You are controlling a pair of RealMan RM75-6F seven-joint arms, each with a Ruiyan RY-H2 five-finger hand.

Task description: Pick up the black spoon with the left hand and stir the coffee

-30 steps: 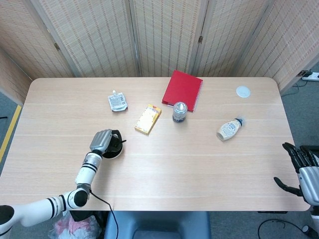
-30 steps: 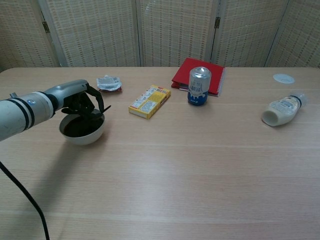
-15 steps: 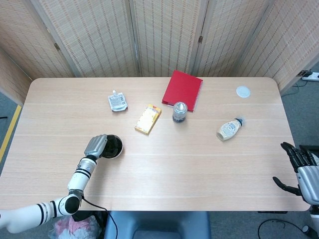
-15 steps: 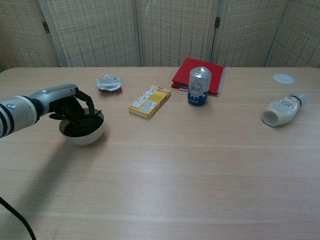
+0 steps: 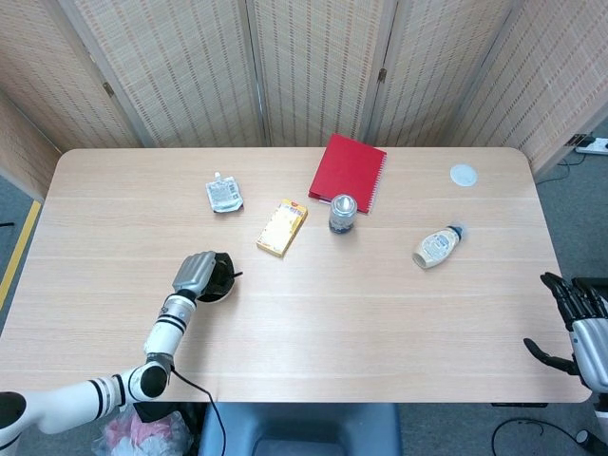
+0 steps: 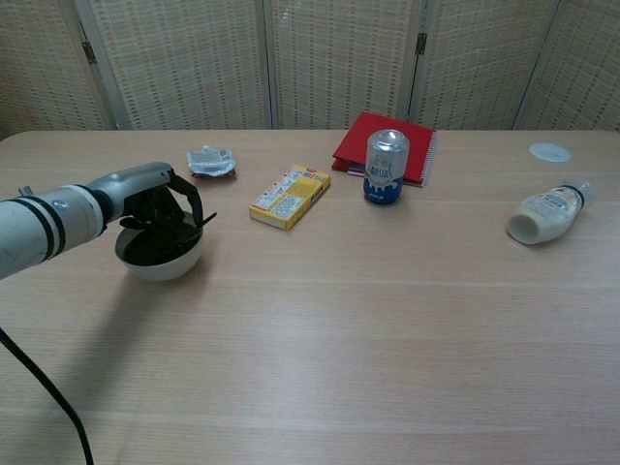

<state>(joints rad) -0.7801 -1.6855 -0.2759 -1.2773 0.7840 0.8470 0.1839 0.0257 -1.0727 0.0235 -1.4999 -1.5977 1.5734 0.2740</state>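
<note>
Left hand [image 6: 160,199] holding the black spoon [image 6: 190,228] in a white bowl of coffee [image 6: 160,254] on the table [image 6: 387,320].
Its fingers curl around the spoon above the bowl. The right hand [image 5: 575,318] hangs past the table's edge, fingers spread, holding nothing.

Table [image 5: 313,313] w/ bowl [image 6: 160,263], can [image 6: 386,167], notebook [image 5: 348,171].

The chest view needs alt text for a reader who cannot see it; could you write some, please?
The robot's left hand holds a black spoon in a white bowl of dark coffee on a wooden table. Behind stand a can, a red notebook and a yellow box.
</note>
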